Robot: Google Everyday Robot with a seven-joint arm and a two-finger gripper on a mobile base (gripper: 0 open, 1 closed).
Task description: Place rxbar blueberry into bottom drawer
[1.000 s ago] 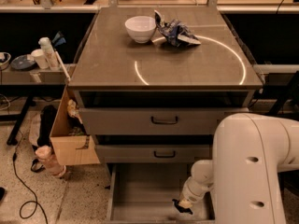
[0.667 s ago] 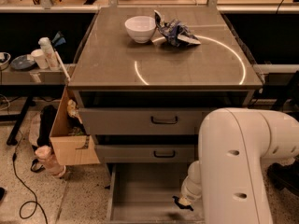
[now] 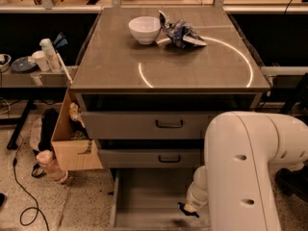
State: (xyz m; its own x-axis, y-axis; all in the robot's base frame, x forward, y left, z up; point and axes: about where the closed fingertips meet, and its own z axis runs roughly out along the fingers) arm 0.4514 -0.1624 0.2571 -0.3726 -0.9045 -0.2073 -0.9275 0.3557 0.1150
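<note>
Jaws low over grey metal bottom drawer [image 3: 144,196]

Lab: metal drawer cabinet [image 3: 192,61], cluttered side bench [image 3: 21,77], floor cable [image 3: 23,196]; gripper [image 3: 188,210] inside open bottom drawer [image 3: 147,196]

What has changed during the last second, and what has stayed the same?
The arm's thick white link swung toward the picture's left, covering more of the bottom drawer. The gripper stayed low inside that drawer. Bowl, chip bag and upper drawers unchanged.
</note>
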